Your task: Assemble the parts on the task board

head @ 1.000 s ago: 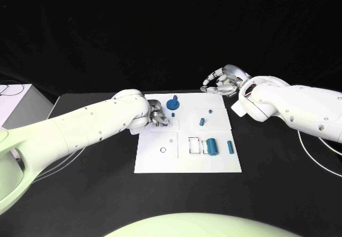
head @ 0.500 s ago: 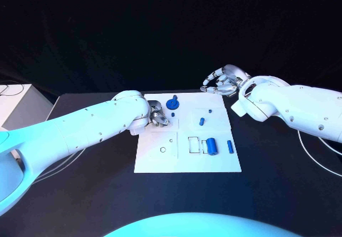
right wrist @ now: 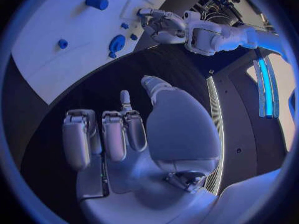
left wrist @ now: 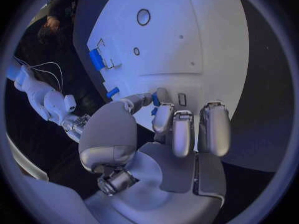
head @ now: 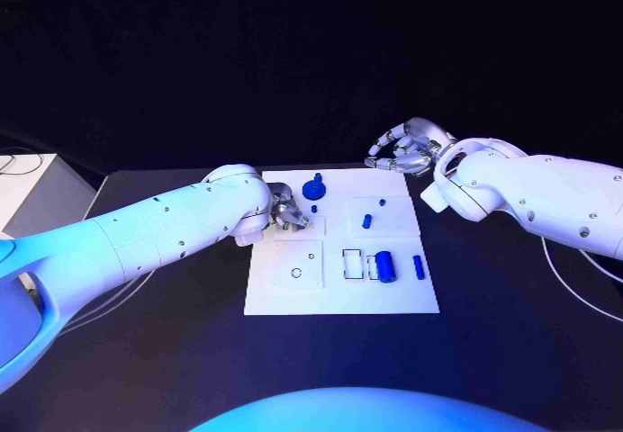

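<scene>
On the far left part of the white board, the left hand is down over the surface with fingers curled; the left wrist view shows a small blue piece right at its fingertips, but I can't tell whether it's pinched or just touched. Right hand hovers off the board's far right corner, fingers loosely curled, nothing in it

Looks like the pick or seat of that small piece is in hand. Next move probably needs a firm pinch, then lining it up with a hole; the small round hole nearer the robot is still bare

Recesses: the rectangular slot looks unfilled, with the big blue cylinder lying just beside it and a thin blue pin further right. A short blue peg lies in the middle panel. The blue gear sits at the far edge, near the left hand
</scene>
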